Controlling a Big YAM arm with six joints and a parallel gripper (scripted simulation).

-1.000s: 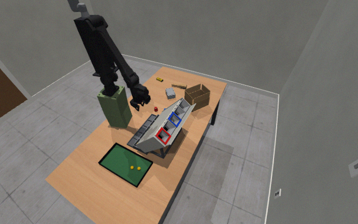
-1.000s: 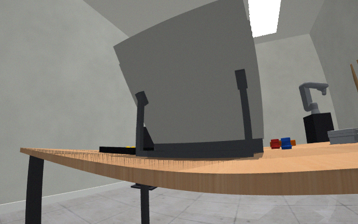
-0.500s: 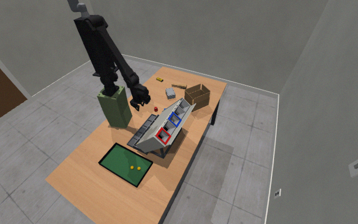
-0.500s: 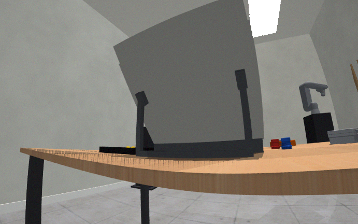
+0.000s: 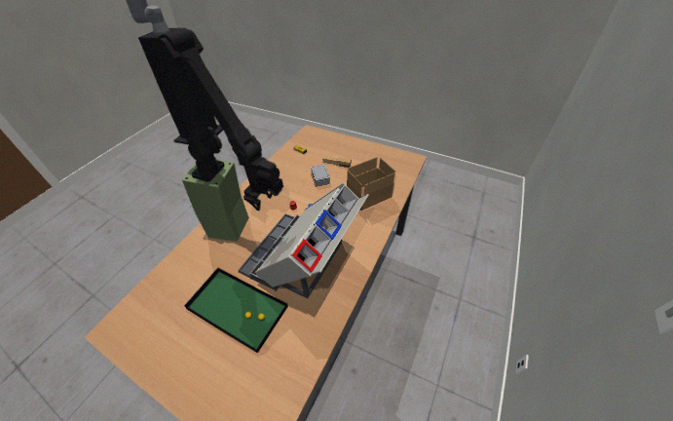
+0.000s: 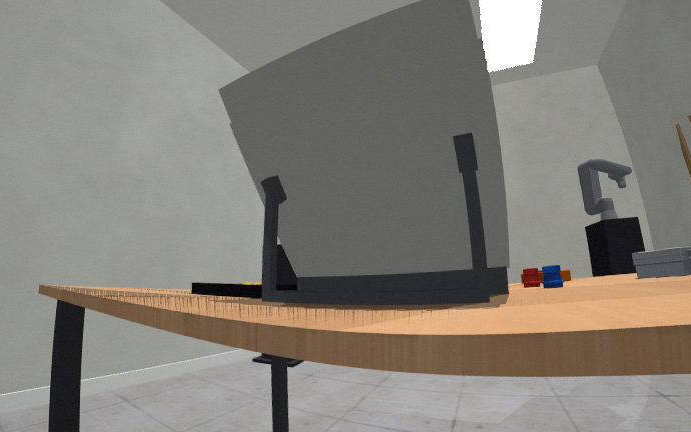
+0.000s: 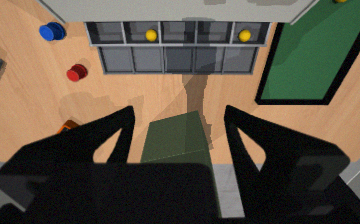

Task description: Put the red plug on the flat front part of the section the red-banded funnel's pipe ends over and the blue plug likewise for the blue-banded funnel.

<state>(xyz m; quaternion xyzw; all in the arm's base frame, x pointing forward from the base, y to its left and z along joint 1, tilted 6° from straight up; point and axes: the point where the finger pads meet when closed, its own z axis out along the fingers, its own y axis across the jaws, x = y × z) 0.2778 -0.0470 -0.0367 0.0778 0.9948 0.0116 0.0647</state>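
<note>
My gripper is open and empty, high above the table in front of the sectioned bin. The red plug and the blue plug stand on the table left of the bin in the wrist view. One yellow marble lies in the bin's second section from the left, another in the rightmost. The grey cover carries the red-banded funnel and blue-banded funnel. Two marbles lie in the green tray.
The arm's green pedestal stands below my gripper. A cardboard box, a grey case, a yellow block and a wooden strip lie at the far end of the table. A small orange item lies near the left finger.
</note>
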